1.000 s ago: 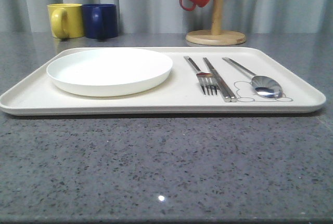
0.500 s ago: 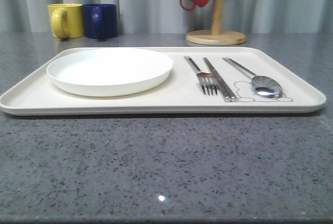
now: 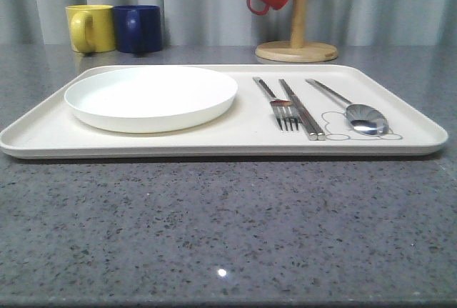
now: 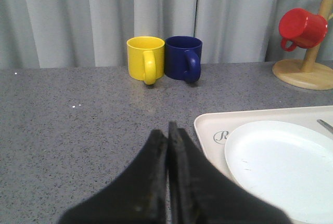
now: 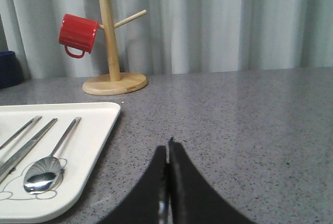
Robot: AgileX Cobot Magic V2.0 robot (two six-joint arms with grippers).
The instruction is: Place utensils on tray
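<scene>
Jaws on both grippers look pressed together and empty; your fork (image 3: pixel 284 111), chopsticks (image 3: pixel 301 109) and spoon (image 3: pixel 365 118) already rest on the tray (image 3: pixel 228 145), so any needless reach risks scattering them.

Closed right claw (image 5: pixel 167 154) hovers beside tray (image 5: pixel 99 130) holding spoon (image 5: pixel 44 174).

Grey speckled counter, curtained backdrop — that's my whole room from here.

I see a grey stone-look tabletop (image 3: pixel 228 229) flecked with dark and pale specks, with one small bright glint of light near its front edge. Behind it a pale grey curtain (image 3: pixel 200 1) hangs in soft vertical folds across the full width — I can make out no wall or window past it. The lighting looks even and cool, with only faint shadows on the surface.
</scene>
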